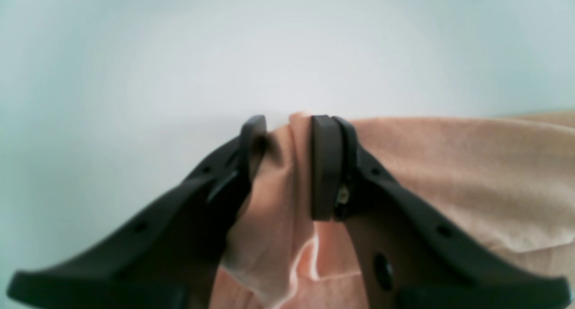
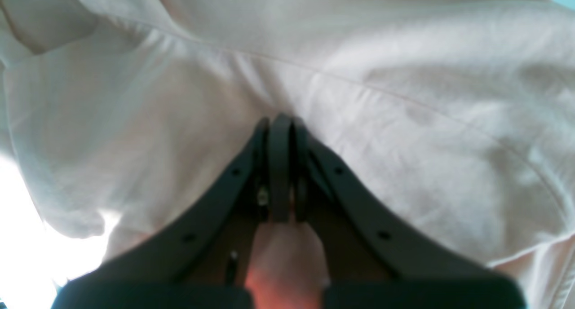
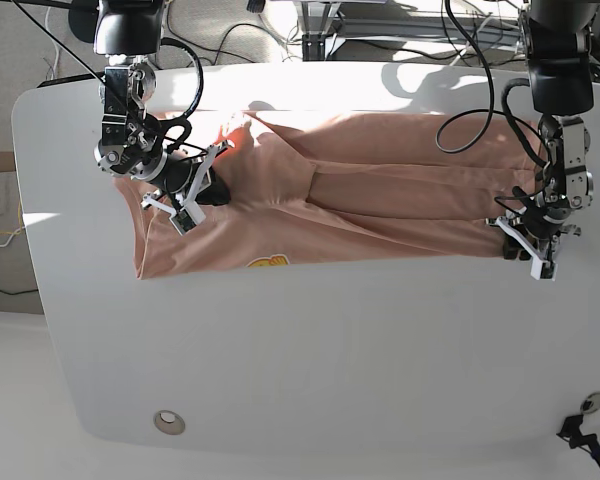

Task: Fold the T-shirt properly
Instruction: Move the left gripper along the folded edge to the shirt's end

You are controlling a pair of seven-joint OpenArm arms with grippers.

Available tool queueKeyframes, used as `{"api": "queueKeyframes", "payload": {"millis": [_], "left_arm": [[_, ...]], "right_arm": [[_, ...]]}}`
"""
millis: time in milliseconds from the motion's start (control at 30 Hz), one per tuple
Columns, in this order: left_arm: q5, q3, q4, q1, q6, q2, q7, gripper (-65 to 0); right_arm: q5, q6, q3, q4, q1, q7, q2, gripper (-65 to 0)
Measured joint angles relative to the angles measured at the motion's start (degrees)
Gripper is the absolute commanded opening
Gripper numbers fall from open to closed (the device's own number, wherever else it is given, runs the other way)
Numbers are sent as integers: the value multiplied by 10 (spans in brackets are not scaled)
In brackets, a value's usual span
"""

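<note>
Clearly, the left gripper (image 1: 287, 165) has a bunched fold of the T-shirt (image 3: 380, 200) between its partly parted jaws, while the right gripper (image 2: 280, 165), clamped tight on cloth, holds the opposite end above the white table (image 3: 330, 350).

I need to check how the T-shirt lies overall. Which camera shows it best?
The base view: the T-shirt is seen nearly whole, stretched across the table. The left wrist view shows only a bunched edge, the right wrist view only wrinkled cloth close up.
</note>
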Motion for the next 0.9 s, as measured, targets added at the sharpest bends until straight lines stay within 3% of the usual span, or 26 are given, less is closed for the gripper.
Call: {"api": "queueKeyframes", "payload": {"millis": [233, 367, 433, 900], "left_arm": [[9, 0, 19, 5, 0, -2, 15, -490], [13, -1, 19, 4, 3, -13, 15, -275], [14, -2, 19, 5, 7, -15, 15, -204], [14, 0, -11, -25, 5, -13, 18, -204]], "right_arm": [[0, 0, 0, 0, 0, 0, -2, -650], [0, 0, 0, 0, 0, 0, -2, -650], [0, 0, 0, 0, 0, 0, -2, -650], [-1, 0, 0, -1, 0, 5, -1, -650]]}}
